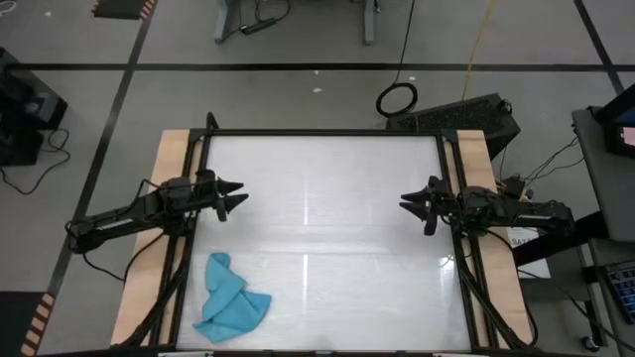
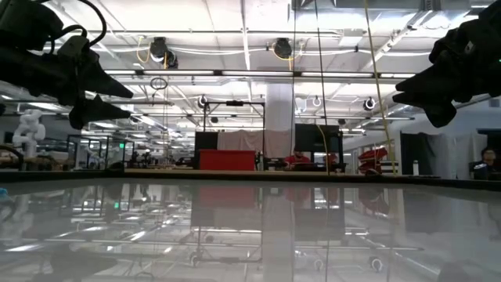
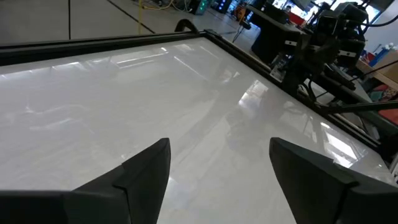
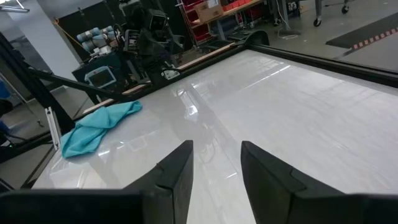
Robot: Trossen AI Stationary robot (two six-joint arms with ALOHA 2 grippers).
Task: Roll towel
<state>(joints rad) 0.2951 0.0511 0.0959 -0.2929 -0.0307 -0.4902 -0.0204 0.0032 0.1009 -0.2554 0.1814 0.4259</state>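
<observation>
The turquoise-blue towel [image 1: 230, 300] lies crumpled in a loose heap on the white tabletop [image 1: 327, 248] near its near left corner; it also shows in the right wrist view [image 4: 99, 127]. My left gripper [image 1: 238, 196] is open and empty above the table's left side, beyond the towel toward the far edge. My right gripper [image 1: 407, 205] is open and empty above the table's right side, far from the towel.
Black frame rails [image 1: 327, 132] border the tabletop, with wooden strips [image 1: 169, 198] along the left and right sides. The middle of the white top lies between the two grippers. A person sits in the room beyond the table [image 2: 487, 160].
</observation>
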